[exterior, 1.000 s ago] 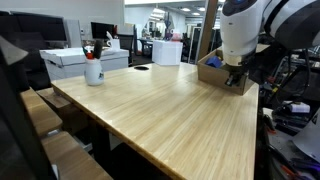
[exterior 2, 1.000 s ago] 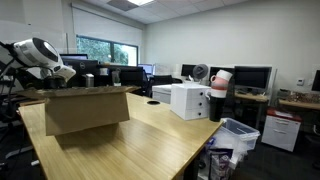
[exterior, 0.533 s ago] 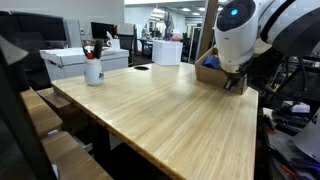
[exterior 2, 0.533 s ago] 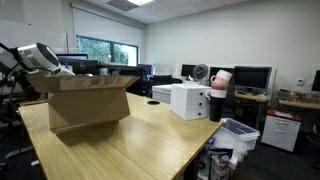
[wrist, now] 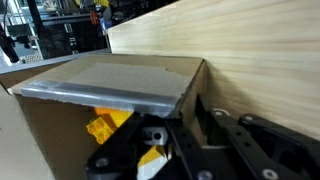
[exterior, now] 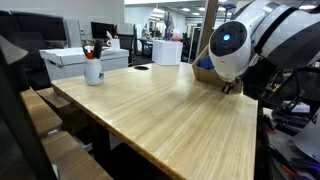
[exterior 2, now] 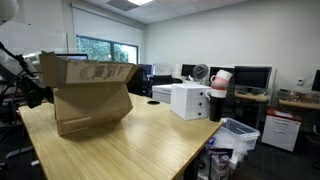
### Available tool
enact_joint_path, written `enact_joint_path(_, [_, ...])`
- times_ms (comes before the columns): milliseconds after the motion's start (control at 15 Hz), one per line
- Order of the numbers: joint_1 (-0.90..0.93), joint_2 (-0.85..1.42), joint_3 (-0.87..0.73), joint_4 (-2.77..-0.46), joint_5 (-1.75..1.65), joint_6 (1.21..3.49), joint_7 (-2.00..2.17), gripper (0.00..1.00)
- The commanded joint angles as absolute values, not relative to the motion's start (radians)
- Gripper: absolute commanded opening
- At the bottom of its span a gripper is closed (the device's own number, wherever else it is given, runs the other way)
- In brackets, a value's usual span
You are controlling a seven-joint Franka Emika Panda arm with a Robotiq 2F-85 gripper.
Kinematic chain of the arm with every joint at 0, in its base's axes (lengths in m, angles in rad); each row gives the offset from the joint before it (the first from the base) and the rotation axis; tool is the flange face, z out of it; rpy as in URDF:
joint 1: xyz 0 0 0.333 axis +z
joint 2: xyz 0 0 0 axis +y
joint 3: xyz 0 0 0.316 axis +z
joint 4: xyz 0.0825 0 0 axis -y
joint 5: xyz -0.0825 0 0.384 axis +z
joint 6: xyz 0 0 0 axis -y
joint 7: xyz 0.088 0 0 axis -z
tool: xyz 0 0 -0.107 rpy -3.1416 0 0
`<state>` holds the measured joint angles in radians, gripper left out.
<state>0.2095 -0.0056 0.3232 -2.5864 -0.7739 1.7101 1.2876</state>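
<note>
A brown cardboard box (exterior 2: 90, 95) stands tilted on the light wooden table (exterior 2: 130, 155), one side raised and its flaps open. In an exterior view the arm hides most of the box (exterior: 203, 68). My gripper (wrist: 185, 115) straddles the box's side wall (wrist: 110, 80), one finger inside and one outside, shut on the wall. A yellow thing (wrist: 105, 125) lies inside the box. In an exterior view the gripper (exterior: 232, 88) sits at the box at the table's far corner. In the view that shows the whole box, the box hides the gripper.
A white mug with pens (exterior: 93, 70), a white box (exterior: 85, 58) and a small dark object (exterior: 141, 68) stand at the table's far side. A white case (exterior 2: 188, 100) sits on the table, with a fan (exterior 2: 200, 72) beyond and a bin (exterior 2: 235, 135) on the floor beside the table.
The arm has swung and lowered toward the camera in an exterior view. The cardboard box has been tipped up, from flat on the table to tilted with one side raised.
</note>
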Motion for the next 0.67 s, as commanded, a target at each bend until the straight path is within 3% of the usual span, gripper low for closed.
enact_joint_path(0, [0.24,0.031,0.306,-2.562,-0.823,1.632,1.348,0.07])
enact_joint_path(600, [0.265,0.089,0.285,-2.532,-0.846,1.569,1.394,0.07])
